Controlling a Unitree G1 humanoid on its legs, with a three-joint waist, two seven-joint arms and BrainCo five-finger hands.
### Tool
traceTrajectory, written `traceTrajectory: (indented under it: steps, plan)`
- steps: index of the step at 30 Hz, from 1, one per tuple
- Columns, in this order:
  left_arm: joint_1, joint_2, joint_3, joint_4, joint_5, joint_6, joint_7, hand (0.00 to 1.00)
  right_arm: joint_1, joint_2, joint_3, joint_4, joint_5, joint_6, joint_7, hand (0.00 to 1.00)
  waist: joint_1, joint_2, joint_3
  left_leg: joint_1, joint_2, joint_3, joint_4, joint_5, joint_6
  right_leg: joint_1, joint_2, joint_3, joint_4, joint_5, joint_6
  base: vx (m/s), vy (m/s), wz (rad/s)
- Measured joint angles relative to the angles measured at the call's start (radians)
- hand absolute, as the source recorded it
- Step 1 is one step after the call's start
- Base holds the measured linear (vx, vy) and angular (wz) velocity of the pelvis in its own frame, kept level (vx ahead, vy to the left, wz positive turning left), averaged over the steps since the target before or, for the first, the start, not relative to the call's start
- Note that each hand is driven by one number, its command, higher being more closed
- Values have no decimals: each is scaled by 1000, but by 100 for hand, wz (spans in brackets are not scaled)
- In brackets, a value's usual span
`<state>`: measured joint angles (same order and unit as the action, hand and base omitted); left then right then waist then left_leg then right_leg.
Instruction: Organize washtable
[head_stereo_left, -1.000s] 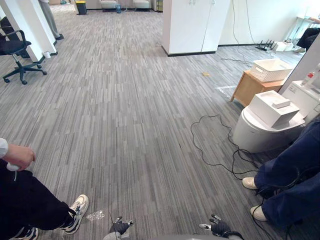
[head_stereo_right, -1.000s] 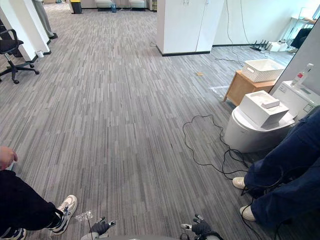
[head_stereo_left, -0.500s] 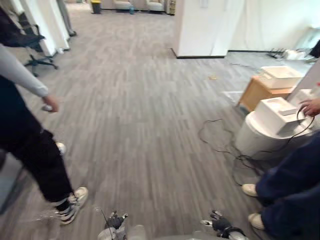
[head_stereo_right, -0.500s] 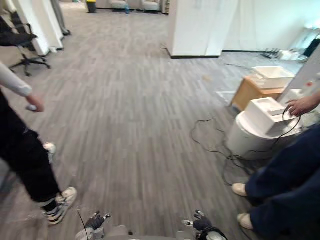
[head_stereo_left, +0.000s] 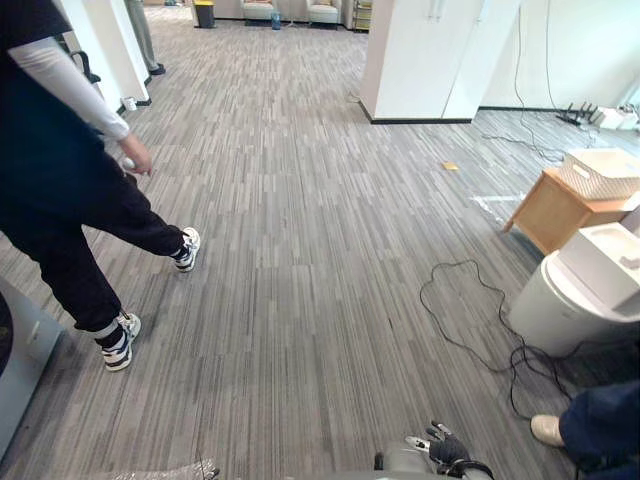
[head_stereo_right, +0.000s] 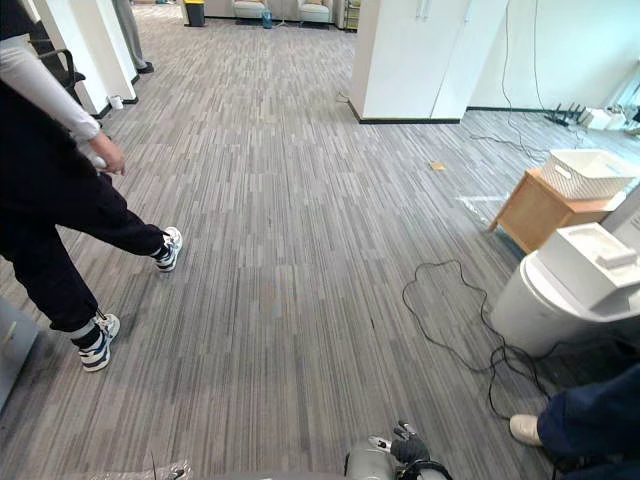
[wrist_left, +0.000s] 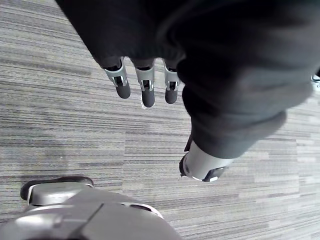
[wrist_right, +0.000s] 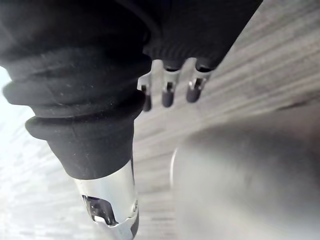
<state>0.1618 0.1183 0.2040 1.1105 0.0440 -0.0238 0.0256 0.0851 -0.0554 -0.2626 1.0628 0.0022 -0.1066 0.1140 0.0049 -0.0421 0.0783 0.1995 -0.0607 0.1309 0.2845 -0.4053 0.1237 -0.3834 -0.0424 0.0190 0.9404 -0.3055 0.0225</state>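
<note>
- My left hand (wrist_left: 146, 90) hangs at my side above the floor (head_stereo_left: 300, 250), fingers straight and slack, holding nothing.
- My right hand (head_stereo_left: 445, 452) is low at my other side. Its fingers (wrist_right: 167, 94) are loosely extended and it is also empty.
- Washtable: I cannot make one out, and nothing to be tidied lies within reach of either hand.
- The toilet (head_stereo_right: 545, 300) stands ahead on my right, well apart from both hands. A white box (head_stereo_right: 585, 265) rests on its lid, with a small white piece (head_stereo_right: 615, 257) on top of the box.
- The counter (head_stereo_right: 535, 210), low and wooden, stands just beyond the toilet and carries a white basket (head_stereo_right: 590, 172).
- Handling, box: I judge it to be light, stiff card with smooth sides that may slip. I would take it by two opposite walls, keeping it level so the loose piece does not slide off.
- Handling, basket: it is probably thin, rigid plastic that is light and slightly springy. I would hold it at the rim, with the thumb inside and the fingers outside.
- One person (head_stereo_left: 60, 180) walks on my left, and another's shoe (head_stereo_left: 548, 430) is near my right side. Any reach must stay clear of both.
</note>
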Motion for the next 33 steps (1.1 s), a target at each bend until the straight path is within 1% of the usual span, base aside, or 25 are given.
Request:
traceTrajectory:
  steps: [2, 3, 4, 5, 6, 7, 8, 9, 11, 12, 13, 14, 15, 16, 18, 20, 21, 23, 24, 25, 27, 28, 30, 32, 33]
  plan:
    - [-14, -21, 0, 0, 8, 1, 2, 0, 3, -21, -14, -10, 0, 4, -2, 0, -10, 39, 8, 67, 52, -23, -72, 1, -2, -42, 98, -11, -221, 31, -4, 568, 46, 50]
    - [-29, -29, -2, 0, 11, -1, 0, 0, 14, -29, -12, -9, -2, 6, -4, 0, -24, 53, 18, 104, 75, -54, -112, 17, -22, -66, 146, -27, -426, 119, -3, 717, 31, 74]
    - [-41, -24, 4, -4, 19, -5, 1, 0, 34, -25, -12, -9, -4, 7, -5, 0, -27, 36, 23, 128, 68, -75, -120, 29, -53, -85, 152, -41, -606, 222, -14, 634, 3, 65]
    - [-44, -23, 10, -3, 20, -5, 2, 0, 43, -13, -14, -7, -4, 12, -7, 0, -27, 28, 23, 146, 60, -84, -119, 29, -70, -91, 158, -49, -672, 261, -27, 700, -47, 53]
    - [-41, -25, 44, -1, 32, -4, 2, 0, 73, -1, -24, -10, -2, 19, -10, 0, -31, 17, 20, 183, 45, -109, -101, 29, -77, -91, 168, -47, -735, 364, -91, 775, -50, 49]
    - [-43, -41, 78, 0, 46, -3, 3, 0, 88, -2, -45, -9, -1, 26, -11, 0, -47, 31, 12, 200, 60, -130, -77, 34, -88, -87, 162, -59, -698, 495, -122, 944, -47, 43]
    - [-57, -70, 139, 2, 58, -3, 3, 0, 91, -13, -84, -9, -5, 29, -6, 0, -43, 70, 16, 200, 95, -133, -29, 82, -167, -95, 178, -95, -610, 464, -143, 784, -31, 28]
    - [-63, -90, 161, -1, 60, -3, 2, 0, 91, -12, -88, -9, -6, 30, -7, 0, -43, 74, 16, 190, 97, -130, -1, 130, -194, -90, 178, -102, -586, 438, -145, 783, -47, -6]
    - [-62, -117, 266, -14, 69, -4, -3, 0, 103, -13, -82, -17, -11, 30, -3, 0, -46, 75, 16, 120, 76, -125, 205, 467, -147, 14, 187, -108, -596, 351, -152, 793, -74, -24]
    - [-59, -118, 297, -14, 69, -3, -2, 0, 110, -11, -76, -32, -11, 29, -3, 0, -46, 76, 16, 55, 88, -130, 348, 618, -159, 81, 190, -97, -630, 322, -156, 625, -53, -12]
    - [-61, -119, 316, -18, 70, -4, -3, 0, 117, -11, -75, -39, -11, 29, -4, 0, -47, 78, 17, -2, 110, -121, 481, 602, -169, 119, 196, -94, -650, 305, -153, 655, -48, -1]
    - [-61, -114, 346, -37, 70, -11, -2, 0, 118, -12, -58, -35, -12, 34, -5, 0, -27, 68, 23, -151, 191, -59, 770, 539, -179, 213, 214, -79, -681, 267, -171, 598, -50, -4]
    - [-57, -108, 354, -43, 70, -8, -1, 0, 116, -11, -47, -31, -12, 36, -6, 0, -14, 55, 31, -196, 227, -26, 850, 493, -144, 254, 218, -67, -691, 250, -170, 646, -68, -19]
    - [-46, -96, 353, -42, 72, -4, 0, 0, 109, -7, -27, -16, -12, 37, -16, 0, 7, 33, 43, -267, 277, 18, 949, 395, -80, 335, 218, -43, -709, 227, -173, 384, -33, -29]
    - [-7, -81, 336, -41, 75, 6, 0, 0, 89, -10, 15, 10, -13, 38, -22, 0, 17, 14, 56, -380, 282, 27, 955, 288, -82, 436, 201, -5, -735, 183, -167, 413, 21, -34]
    - [27, -67, 285, -41, 75, 7, 2, 0, 64, -15, 77, 10, -14, 37, -22, 0, 22, -6, 57, -487, 222, 1, 767, 217, -141, 491, 159, 30, -710, 98, -158, 431, 142, -37]
    - [38, -64, 252, -41, 73, 6, 2, 0, 56, -23, 102, 9, -13, 36, -21, 0, 37, -11, 58, -522, 183, -11, 552, 207, -158, 495, 133, 54, -687, 61, -143, 377, 189, -41]
    - [48, -69, 216, -41, 72, 6, 5, 0, 46, -35, 107, 6, -13, 35, -20, 0, 47, -1, 46, -544, 140, -38, 228, 226, -177, 503, 107, 75, -680, 19, -120, 434, 264, -35]
    - [59, -76, 193, -39, 69, 5, 3, 0, 42, -51, 110, 4, -13, 34, -20, 0, 58, 24, 38, -553, 132, -60, 41, 297, -206, 507, 97, 95, -681, -12, -101, 614, 406, -48]
    - [65, -80, 190, -32, 65, 5, 4, 0, 43, -54, 118, 5, -13, 33, -22, 0, 70, 25, 23, -553, 112, -35, 23, 401, -185, 516, 70, 128, -692, -41, -102, 568, 375, -46]
    - [77, -76, 191, -14, 63, -1, 2, 0, 44, -50, 123, 16, -21, 30, -19, 0, 64, 8, -9, -576, 65, -4, 75, 378, -106, 509, 23, 162, -658, -51, -102, 645, 367, -28]
    - [77, -72, 198, -9, 63, -2, 3, 0, 46, -44, 121, 17, -30, 25, -13, 0, 64, -3, -14, -569, 43, 10, 97, 347, -66, 491, 5, 182, -590, -48, -76, 754, 408, -11]
    - [72, -55, 198, 1, 60, -2, 3, 0, 58, -26, 95, 27, -44, 20, -6, 0, 62, -28, -17, -505, -4, 27, 115, 285, -21, 435, -9, 225, -334, -18, 26, 575, 311, 3]
    - [72, -43, 174, -1, 54, -2, 3, 0, 78, -25, 93, 41, -44, 16, 0, 0, 58, -35, -13, -379, -41, 36, 100, 222, 9, 350, -4, 258, 5, 132, 175, 504, 252, -2]
    - [73, -37, 152, -1, 53, -2, 3, 0, 80, -26, 87, 42, -44, 14, 0, 0, 54, -29, -10, -318, -50, 35, 80, 205, 15, 314, -17, 221, 115, 167, 172, 475, 220, -8]
